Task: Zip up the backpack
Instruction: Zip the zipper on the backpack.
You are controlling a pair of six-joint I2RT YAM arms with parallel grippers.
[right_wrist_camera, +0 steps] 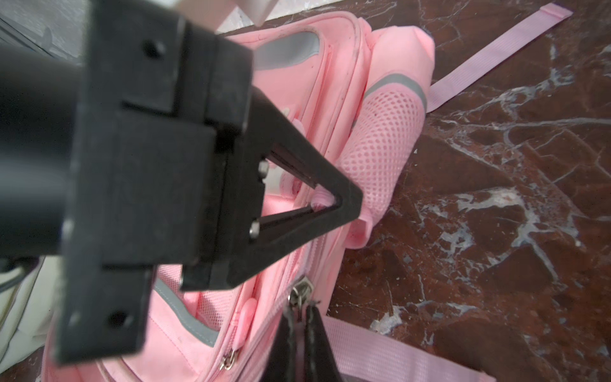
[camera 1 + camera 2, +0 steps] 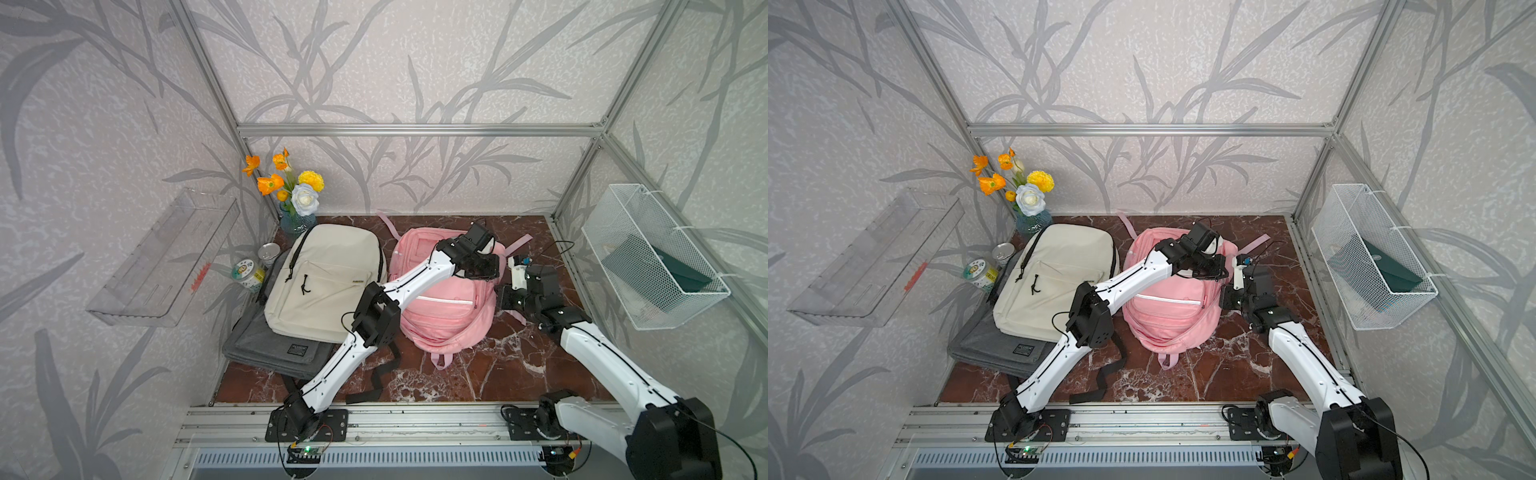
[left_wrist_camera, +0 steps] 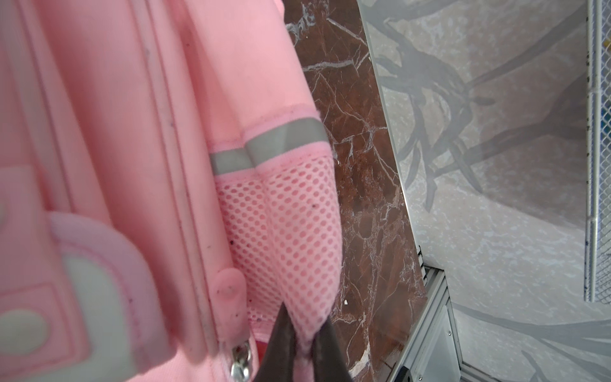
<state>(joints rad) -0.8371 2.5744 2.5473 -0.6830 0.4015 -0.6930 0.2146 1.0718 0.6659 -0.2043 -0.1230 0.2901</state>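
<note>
Beside cream canvas backpack (image 2: 328, 278), at its 3 o'clock, pink fabric backpack (image 2: 440, 307) lies flat. Left gripper (image 3: 305, 337) pinches pink mesh side pocket (image 3: 297, 231) at bag's 2 o'clock. Right gripper (image 1: 302, 317) pressed together on silver metal zipper pull (image 1: 300, 292) at 3 o'clock. Judgement: keep mesh taut as anchor, draw pull steadily along zipper track (image 1: 312, 254), no lifting.

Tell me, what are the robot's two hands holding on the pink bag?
The left gripper pinches the pink backpack by its mesh side pocket. The right gripper pinches its zipper pull.
</note>
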